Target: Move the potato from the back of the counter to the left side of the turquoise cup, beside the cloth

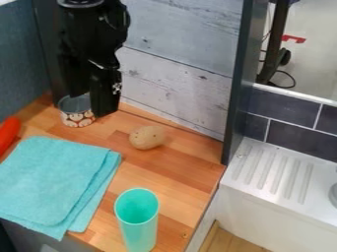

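Camera view shows the gripper (92, 105) well above the counter, in front of a patterned can (77, 118), fingers apart, near a potato (147, 137)

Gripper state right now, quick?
Gripper: well above the counter, in front of the patterned tin; open; holding it or not cannot be told.

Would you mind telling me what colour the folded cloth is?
Turquoise; the folded cloth shows best in the camera view.
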Robot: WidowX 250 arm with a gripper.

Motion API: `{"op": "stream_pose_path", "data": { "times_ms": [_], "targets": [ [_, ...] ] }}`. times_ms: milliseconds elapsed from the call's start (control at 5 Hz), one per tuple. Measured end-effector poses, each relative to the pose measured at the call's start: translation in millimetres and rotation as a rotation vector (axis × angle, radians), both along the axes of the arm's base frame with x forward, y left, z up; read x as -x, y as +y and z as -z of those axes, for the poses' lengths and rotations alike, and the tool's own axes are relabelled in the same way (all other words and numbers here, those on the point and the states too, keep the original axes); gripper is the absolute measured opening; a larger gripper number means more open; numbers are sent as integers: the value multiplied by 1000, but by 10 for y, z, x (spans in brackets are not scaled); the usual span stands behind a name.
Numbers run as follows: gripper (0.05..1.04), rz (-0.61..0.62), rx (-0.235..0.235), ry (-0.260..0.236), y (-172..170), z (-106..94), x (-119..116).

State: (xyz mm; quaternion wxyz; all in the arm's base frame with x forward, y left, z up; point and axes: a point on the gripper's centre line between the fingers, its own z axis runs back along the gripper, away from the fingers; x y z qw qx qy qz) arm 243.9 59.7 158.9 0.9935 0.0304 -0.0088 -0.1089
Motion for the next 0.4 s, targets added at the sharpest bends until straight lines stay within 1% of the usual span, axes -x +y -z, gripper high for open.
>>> {"op": "stream_pose_path", "data": {
  "times_ms": [200,400],
  "targets": [
    [1007,2,6,29,-3,73,-2],
    [1007,19,7,61,71,240,-313]
  ]
}}
